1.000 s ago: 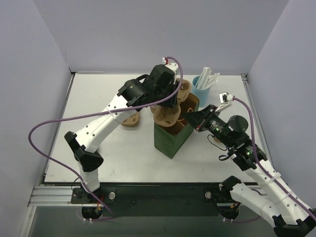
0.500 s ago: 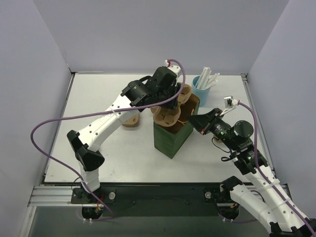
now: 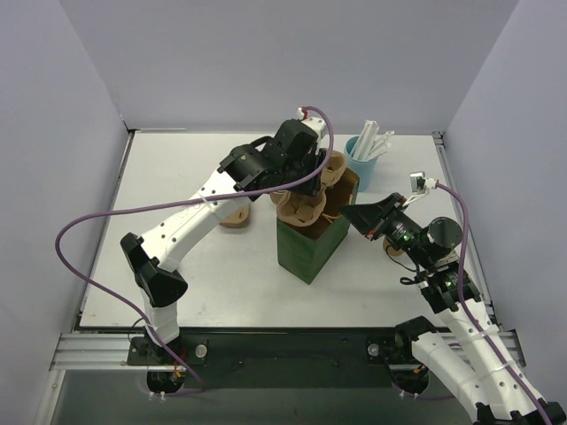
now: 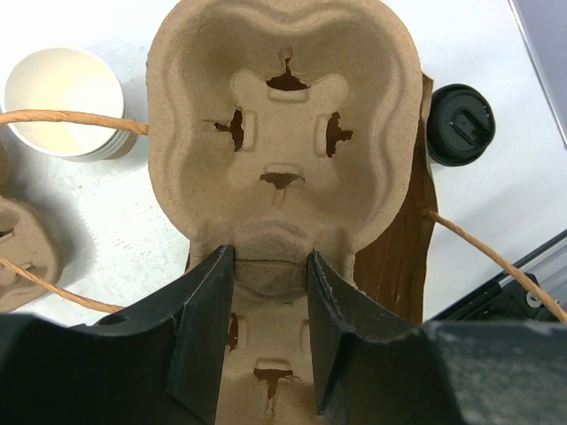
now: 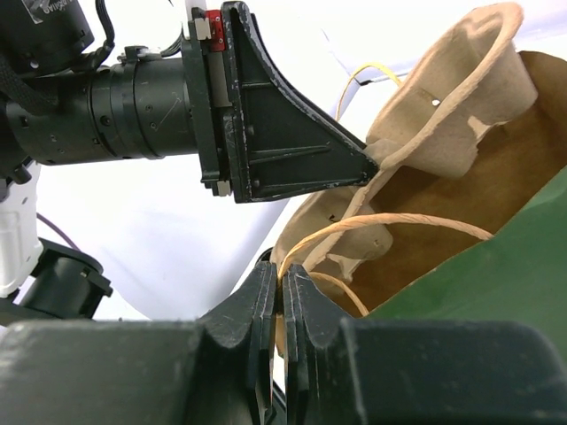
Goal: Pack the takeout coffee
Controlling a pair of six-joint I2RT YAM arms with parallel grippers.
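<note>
The white bench point(image 3: 168, 168) is carrying a green paper bag point(image 3: 306, 252), which is standing upright and open near its middle. A moulded pulp carrier point(image 4: 283, 115) is hanging over the bag's mouth, its lower end dipping inside. The left fingers point(image 4: 268, 274) are standing partway apart and clamping that carrier's narrow middle between them. The right fingers point(image 5: 282, 305) are pressing fully together on the bag's tan twine handle point(image 5: 399, 221), beside the bag's right rim. A second carrier point(image 3: 235, 217) is lying on the bench left of the bag. A stack of lidless cups point(image 4: 64, 97) is sitting nearby. The takeout coffee point(image 4: 461, 124), black lid on, is standing on the bench just beside the bag, away from both sets of fingers.
</note>
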